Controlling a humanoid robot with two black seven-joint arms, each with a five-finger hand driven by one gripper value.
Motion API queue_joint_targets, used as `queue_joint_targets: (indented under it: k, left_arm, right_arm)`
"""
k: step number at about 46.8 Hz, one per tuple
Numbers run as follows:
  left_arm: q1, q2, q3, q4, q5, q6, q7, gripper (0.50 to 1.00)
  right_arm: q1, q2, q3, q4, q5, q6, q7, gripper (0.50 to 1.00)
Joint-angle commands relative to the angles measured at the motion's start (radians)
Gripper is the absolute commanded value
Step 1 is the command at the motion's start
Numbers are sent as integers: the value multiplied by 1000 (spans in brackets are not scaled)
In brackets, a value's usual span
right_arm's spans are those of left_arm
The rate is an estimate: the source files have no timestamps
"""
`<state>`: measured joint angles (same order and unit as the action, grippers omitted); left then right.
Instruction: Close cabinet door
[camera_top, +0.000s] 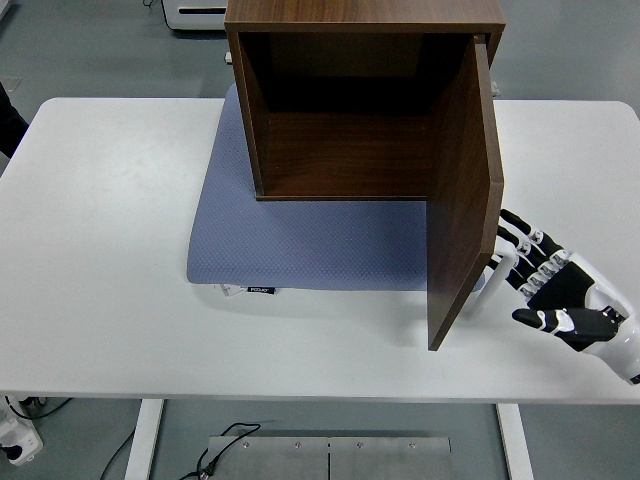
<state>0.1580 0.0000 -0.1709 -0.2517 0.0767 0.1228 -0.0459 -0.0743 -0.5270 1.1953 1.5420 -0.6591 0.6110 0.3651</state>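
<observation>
A dark wooden cabinet (350, 100) stands at the back of the table on a blue-grey mat (300, 240). Its inside is bare. The cabinet door (465, 200) is hinged on the right and swings wide open, its free edge pointing toward the table's near side. My right hand (545, 280) is open just to the right of the door, on its outer face, fingers spread and pointing at the door's white handle (500, 275). The fingertips are at or nearly at the door; I cannot tell if they touch. The left hand does not show.
The white table (100, 250) spreads wide to the left of the mat. A dark piece of a person's clothing (8, 120) shows at the left edge, beyond the table.
</observation>
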Motion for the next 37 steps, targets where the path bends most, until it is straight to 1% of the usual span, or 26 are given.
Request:
queue_joint_targets:
  k: [1, 31, 37]
  left_arm:
    - [0, 0, -1, 0, 0, 0, 0, 1000]
    - [0, 0, -1, 0, 0, 0, 0, 1000]
    - [0, 0, 1, 0, 0, 0, 0, 1000]
  right_arm:
    - [19, 7, -16, 0, -1, 0, 0, 1000]
    - [131, 88, -132, -8, -22, 0, 0, 1000]
    - [143, 116, -143, -13, -24, 0, 0, 1000]
